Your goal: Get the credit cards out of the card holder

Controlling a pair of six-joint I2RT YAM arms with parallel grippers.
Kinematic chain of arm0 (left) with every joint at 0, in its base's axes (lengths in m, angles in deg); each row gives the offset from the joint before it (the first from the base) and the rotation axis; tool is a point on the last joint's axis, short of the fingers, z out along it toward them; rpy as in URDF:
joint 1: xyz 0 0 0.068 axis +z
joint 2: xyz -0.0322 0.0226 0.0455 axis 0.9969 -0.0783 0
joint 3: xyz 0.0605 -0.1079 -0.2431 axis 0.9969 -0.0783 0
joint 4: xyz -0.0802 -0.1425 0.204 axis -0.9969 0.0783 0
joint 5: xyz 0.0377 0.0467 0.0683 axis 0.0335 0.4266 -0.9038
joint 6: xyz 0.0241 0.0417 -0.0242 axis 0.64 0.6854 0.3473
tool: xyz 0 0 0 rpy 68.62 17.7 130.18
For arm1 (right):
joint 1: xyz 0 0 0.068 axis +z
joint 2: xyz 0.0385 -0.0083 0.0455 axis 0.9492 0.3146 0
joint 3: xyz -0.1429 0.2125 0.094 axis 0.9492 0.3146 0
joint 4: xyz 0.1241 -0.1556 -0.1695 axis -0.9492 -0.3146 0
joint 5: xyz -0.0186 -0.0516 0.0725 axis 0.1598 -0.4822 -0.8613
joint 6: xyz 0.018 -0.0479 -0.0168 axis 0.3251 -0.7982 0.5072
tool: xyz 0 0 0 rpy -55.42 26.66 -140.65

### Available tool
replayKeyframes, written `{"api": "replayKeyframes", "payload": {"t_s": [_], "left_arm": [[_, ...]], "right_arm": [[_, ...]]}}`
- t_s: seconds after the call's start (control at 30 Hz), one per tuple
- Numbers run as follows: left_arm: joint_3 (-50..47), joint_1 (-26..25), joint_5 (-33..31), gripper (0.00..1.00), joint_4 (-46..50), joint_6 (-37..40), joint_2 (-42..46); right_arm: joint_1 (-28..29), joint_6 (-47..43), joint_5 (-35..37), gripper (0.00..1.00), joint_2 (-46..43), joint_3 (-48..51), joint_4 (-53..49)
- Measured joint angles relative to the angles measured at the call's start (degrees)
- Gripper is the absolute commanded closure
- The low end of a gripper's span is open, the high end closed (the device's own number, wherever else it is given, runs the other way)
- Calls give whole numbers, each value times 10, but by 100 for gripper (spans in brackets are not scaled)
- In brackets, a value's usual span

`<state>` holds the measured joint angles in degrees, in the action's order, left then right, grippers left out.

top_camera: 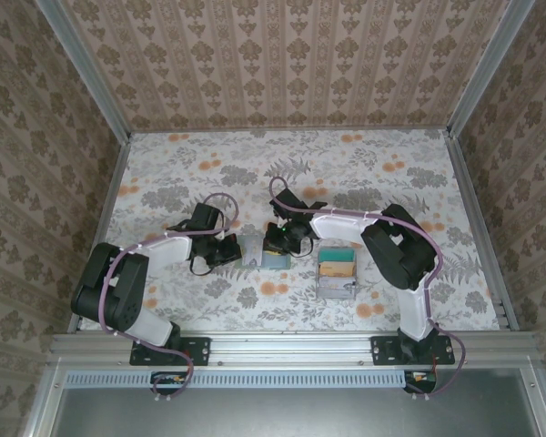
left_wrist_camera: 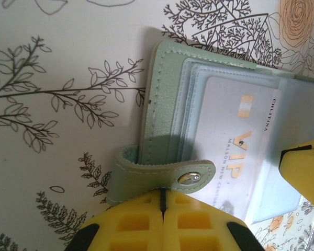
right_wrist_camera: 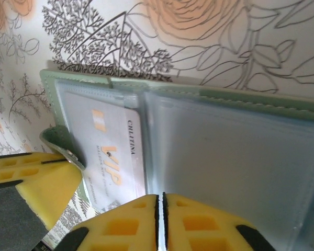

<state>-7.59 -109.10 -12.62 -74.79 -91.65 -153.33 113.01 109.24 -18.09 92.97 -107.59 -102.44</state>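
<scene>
Scanning left to right: left gripper (left_wrist_camera: pixel 162 201) jaws together, tips against the strap edge of the card holder (left_wrist_camera: pixel 165 89). Holder lies open mid-table (top_camera: pixel 182 173), VIP card (left_wrist_camera: pixel 235 141) in its sleeve. Right gripper (right_wrist_camera: pixel 161 203) jaws slightly apart at the clear sleeve. Grey tray (top_camera: pixel 337 289) sits just beside it.

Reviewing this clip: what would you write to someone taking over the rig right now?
Left gripper: shut on the card holder at its strap edge, holding it on the table.
Right gripper: slightly open at the holder's near edge; it pinches no card.
The holder lies open between the arms, with a VIP card in its clear sleeve. Grey tray to its right.
Done: holder opened. Left: pull the cards out.
</scene>
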Motion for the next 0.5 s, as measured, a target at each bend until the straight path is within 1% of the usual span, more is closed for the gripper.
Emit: {"api": "replayKeyframes", "payload": {"t_s": [0.13,0.5], "left_arm": [[0,0,0,100,0,0,0],[0,0,0,100,0,0,0]], "right_arm": [[7,2,-1,78,0,0,12],[11,2,-2,77,17,-1,22]]}}
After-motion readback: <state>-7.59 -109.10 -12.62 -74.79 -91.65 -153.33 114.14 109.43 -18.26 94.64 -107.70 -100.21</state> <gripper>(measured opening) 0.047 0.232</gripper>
